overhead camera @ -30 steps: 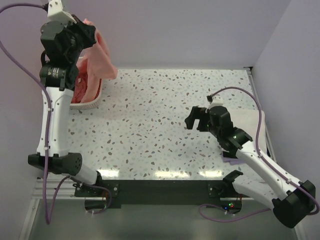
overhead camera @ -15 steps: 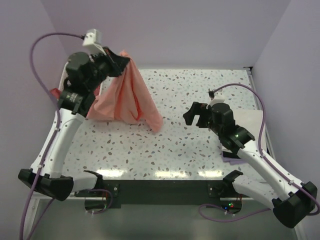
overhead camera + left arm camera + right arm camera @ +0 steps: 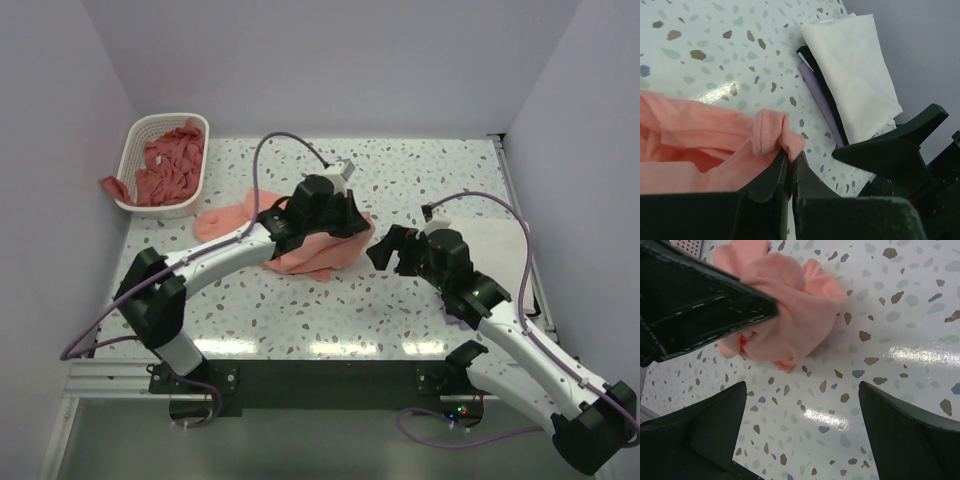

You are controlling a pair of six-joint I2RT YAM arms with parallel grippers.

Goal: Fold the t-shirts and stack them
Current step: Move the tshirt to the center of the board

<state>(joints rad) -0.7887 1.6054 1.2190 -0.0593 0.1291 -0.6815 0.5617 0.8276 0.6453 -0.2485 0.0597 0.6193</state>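
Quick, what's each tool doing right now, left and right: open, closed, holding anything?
Left tool: closed, pinching the salmon-pink t-shirt.
Right tool: open, holding nothing.

Bright, even light from overhead; glare streaks the table (image 3: 300,300) at six o'clock, and my right fingers (image 3: 910,440) look softly blurred.
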